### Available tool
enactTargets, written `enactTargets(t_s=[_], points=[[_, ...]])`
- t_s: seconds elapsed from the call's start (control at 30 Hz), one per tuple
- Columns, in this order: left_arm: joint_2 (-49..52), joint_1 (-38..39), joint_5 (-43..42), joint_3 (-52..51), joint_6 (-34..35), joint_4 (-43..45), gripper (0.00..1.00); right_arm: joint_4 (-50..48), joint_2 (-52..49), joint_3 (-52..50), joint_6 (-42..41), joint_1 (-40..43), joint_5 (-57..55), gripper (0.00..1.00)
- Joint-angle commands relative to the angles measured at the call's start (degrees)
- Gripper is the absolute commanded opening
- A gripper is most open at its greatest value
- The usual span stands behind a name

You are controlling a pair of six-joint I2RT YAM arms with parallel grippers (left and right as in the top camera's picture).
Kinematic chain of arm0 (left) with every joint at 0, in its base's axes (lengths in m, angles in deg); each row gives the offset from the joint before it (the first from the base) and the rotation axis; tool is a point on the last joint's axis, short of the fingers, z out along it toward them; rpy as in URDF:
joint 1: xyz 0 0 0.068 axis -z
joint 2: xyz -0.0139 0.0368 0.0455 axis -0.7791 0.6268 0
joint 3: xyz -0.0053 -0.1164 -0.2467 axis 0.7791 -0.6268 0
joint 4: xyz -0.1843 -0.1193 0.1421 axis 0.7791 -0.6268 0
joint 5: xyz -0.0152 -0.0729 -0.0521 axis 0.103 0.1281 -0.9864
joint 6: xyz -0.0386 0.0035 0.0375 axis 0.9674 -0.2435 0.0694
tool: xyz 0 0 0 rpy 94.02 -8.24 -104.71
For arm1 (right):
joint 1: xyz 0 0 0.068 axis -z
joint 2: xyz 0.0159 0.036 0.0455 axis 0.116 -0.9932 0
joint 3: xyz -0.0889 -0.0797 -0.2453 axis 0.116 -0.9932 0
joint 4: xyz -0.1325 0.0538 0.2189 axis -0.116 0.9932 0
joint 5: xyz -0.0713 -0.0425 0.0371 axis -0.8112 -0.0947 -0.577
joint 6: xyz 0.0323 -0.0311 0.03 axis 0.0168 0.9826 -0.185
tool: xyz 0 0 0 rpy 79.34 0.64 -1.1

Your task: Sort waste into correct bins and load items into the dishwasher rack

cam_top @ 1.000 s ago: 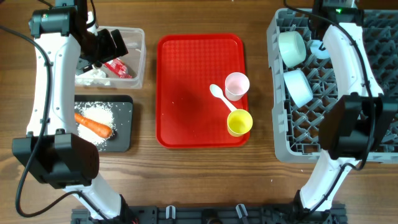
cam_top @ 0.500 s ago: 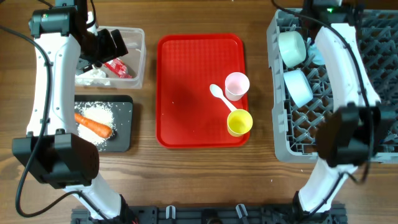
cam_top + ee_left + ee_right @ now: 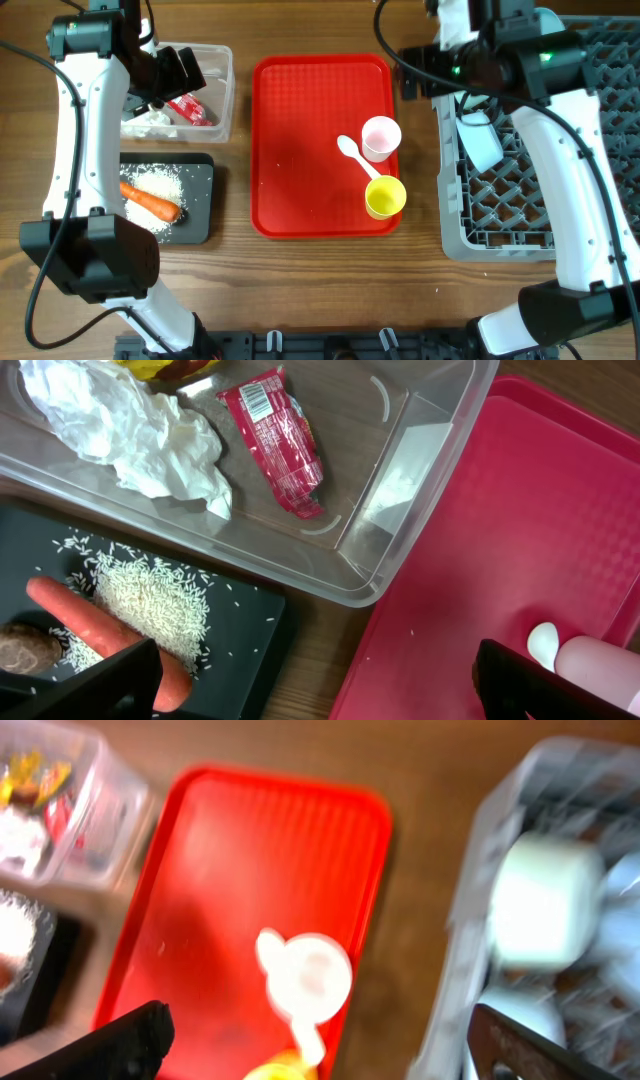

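The right arm has swung away from the dishwasher rack (image 3: 600, 130) on the right side. Now the right gripper (image 3: 415, 72) hangs at the top middle, by the corner of the red tray (image 3: 300, 150). Its fingers are spread wide and hold nothing. The pink cup (image 3: 381, 138), the white spoon (image 3: 350, 150) and the yellow cup (image 3: 385, 196) wait on the tray's right half.

The left gripper (image 3: 175, 75) has not moved. It hangs over the clear tub (image 3: 218, 95) at the upper left, fingers spread wide and empty.

The left wrist view shows things the arm partly hides from above. The tissue (image 3: 130, 430) and red wrapper (image 3: 280, 440) lie in the tub. A brown lump (image 3: 25, 650) touches the carrot (image 3: 110, 645) on the black tray (image 3: 240, 630). The right wrist view is blurry but shows a bowl (image 3: 545, 900) in the rack.
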Motion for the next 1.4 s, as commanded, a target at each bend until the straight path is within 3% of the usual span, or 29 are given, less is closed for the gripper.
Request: enactTargets(t_s=[0.0, 0.23, 0.5, 0.7, 1.03, 1.2, 1.3, 1.33, 1.37], points=[[-0.11, -0.35, -0.04, -0.26, 0.7, 0.04, 1.0, 2.14, -1.09, -6.03, -3.37, -0.24, 3.87, 0.91], [-0.09, -0.35, -0.07, -0.26, 0.7, 0.04, 1.0, 0.61, -1.09, -17.99, -3.39, -3.5, 8.22, 0.84], [-0.09, -0.35, -0.04, -0.26, 0.7, 0.04, 1.0, 2.84, -0.92, -18.69, -3.39, -6.29, 4.48, 0.8], [-0.09, -0.35, -0.04, -0.26, 0.7, 0.04, 1.0, -1.75, 1.29, -18.53, -3.8, -5.7, 4.5, 0.8], [-0.09, -0.35, -0.98, -0.26, 1.16, 4.15, 1.0, -2.67, 13.29, -17.59, -3.13, 8.13, 4.48, 0.89], [-0.09, -0.28, -8.35, -0.26, 1.14, 3.93, 0.99, -2.16, 14.01, -17.59, -2.29, 15.02, 4.5, 0.9], [-0.04, 1.27, -17.75, -0.26, 1.16, 3.08, 0.82, -2.43, 14.01, -17.59, -1.66, 16.55, 4.48, 0.9], [-0.04, 2.95, -18.56, -0.26, 1.27, 2.58, 1.0, -2.6, 14.01, -17.59, -1.6, 17.11, 4.48, 0.9], [-0.04, 4.98, -18.27, -0.26, 2.27, 2.1, 1.0, -2.69, 14.01, -17.59, -1.38, 17.46, 4.48, 0.91]])
